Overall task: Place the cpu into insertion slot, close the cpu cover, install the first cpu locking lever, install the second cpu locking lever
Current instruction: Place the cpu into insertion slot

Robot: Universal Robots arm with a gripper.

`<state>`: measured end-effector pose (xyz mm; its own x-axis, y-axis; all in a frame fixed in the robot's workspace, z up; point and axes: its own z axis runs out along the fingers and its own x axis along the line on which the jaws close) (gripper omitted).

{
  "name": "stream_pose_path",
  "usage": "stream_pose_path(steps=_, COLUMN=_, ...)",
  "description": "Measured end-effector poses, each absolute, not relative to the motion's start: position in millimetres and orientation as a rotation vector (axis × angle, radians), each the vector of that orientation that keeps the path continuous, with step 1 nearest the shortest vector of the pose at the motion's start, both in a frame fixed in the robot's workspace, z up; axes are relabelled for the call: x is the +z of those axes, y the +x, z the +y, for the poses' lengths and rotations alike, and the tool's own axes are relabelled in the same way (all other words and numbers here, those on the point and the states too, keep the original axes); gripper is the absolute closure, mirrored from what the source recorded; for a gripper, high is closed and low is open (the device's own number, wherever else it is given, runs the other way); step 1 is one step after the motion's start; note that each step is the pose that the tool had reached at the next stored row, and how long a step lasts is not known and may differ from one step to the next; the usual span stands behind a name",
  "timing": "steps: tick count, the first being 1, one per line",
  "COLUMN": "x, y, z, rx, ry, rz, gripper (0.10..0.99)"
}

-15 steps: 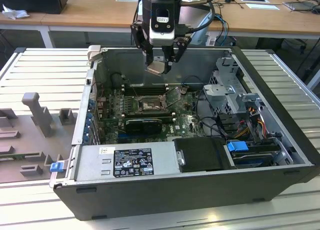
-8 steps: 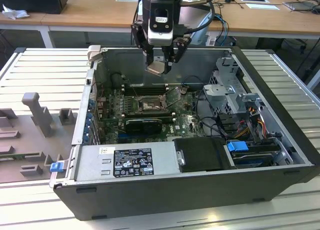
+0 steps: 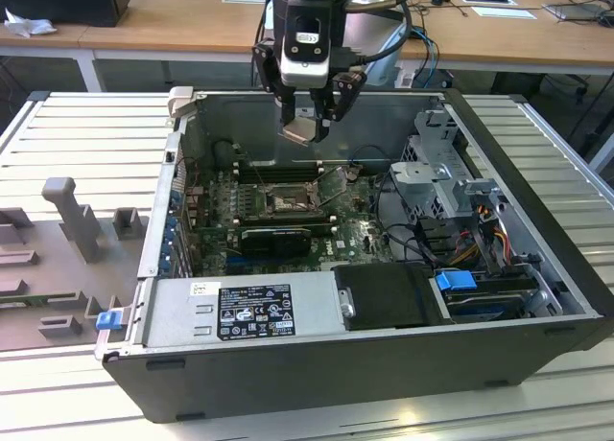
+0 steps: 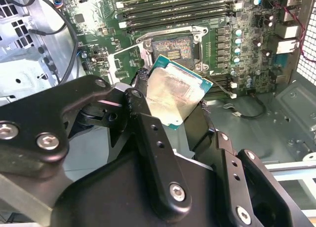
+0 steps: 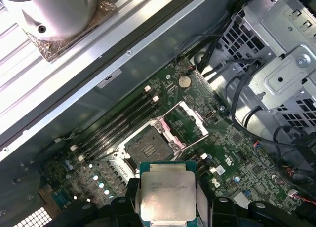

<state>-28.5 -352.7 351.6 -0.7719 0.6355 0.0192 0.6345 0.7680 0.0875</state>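
The robot is working on the first step. The claw [image 3: 311, 121] is gripping the cpu [image 5: 168, 195] by its edges, closed on it, and is hanging over the open computer case [image 3: 384, 374]. The insertion slot [image 5: 146, 150] is lying below the claw, well apart from the chip. The cpu cover [image 5: 196, 118] is standing open just beside the slot. I am thinking the placing is asking for the chip to be level and squared to the slot. In the second wrist view it is looking a little turned against it.

I log the exterior view looking down from outside into the open dark-grey computer case [image 3: 336, 374]; both wrist views face its green circuit board [image 4: 123, 59] [image 5: 237, 153] closely.
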Motion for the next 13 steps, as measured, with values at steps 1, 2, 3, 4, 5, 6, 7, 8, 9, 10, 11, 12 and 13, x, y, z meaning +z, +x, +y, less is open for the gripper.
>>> stream_pose_path(steps=1, x=351.5, y=-28.5, z=-352.7, rx=0.139, ry=1.063, rz=2.941, gripper=0.545)
stream_pose_path(steps=2, x=351.5, y=-28.5, z=-352.7, rx=0.139, ry=1.067, rz=2.939, gripper=0.545)
stream_pose_path(steps=3, x=351.5, y=-28.5, z=-352.7, rx=0.139, ry=1.07, rz=2.938, gripper=0.545)
stream_pose_path(steps=4, x=351.5, y=-28.5, z=-352.7, rx=0.139, ry=1.075, rz=2.936, gripper=0.545)
stream_pose_path(steps=5, x=351.5, y=-28.5, z=-352.7, rx=0.139, ry=1.079, rz=2.934, gripper=0.545)
stream_pose_path(steps=6, x=351.4, y=-28.5, z=-352.7, rx=0.139, ry=1.084, rz=2.932, gripper=0.545)
stream_pose_path(steps=7, x=351.4, y=-28.5, z=-352.7, rx=0.139, ry=1.088, rz=2.931, gripper=0.545)
stream_pose_path(steps=8, x=351.4, y=-28.5, z=-352.7, rx=0.139, ry=1.092, rz=2.929, gripper=0.545)
stream_pose_path(steps=9, x=351.4, y=-28.5, z=-352.7, rx=0.139, ry=1.096, rz=2.927, gripper=0.545)
stream_pose_path(steps=10, x=351.4, y=-28.5, z=-352.7, rx=0.139, ry=1.103, rz=2.925, gripper=0.545)
stream_pose_path(steps=11, x=351.3, y=-28.5, z=-352.7, rx=0.139, ry=1.109, rz=2.922, gripper=0.545)
stream_pose_path(steps=12, x=351.3, y=-28.5, z=-352.7, rx=0.139, ry=1.12, rz=2.917, gripper=0.545)
stream_pose_path(steps=13, x=351.3, y=-28.5, z=-352.7, rx=0.139, ry=1.126, rz=2.915, gripper=0.545)
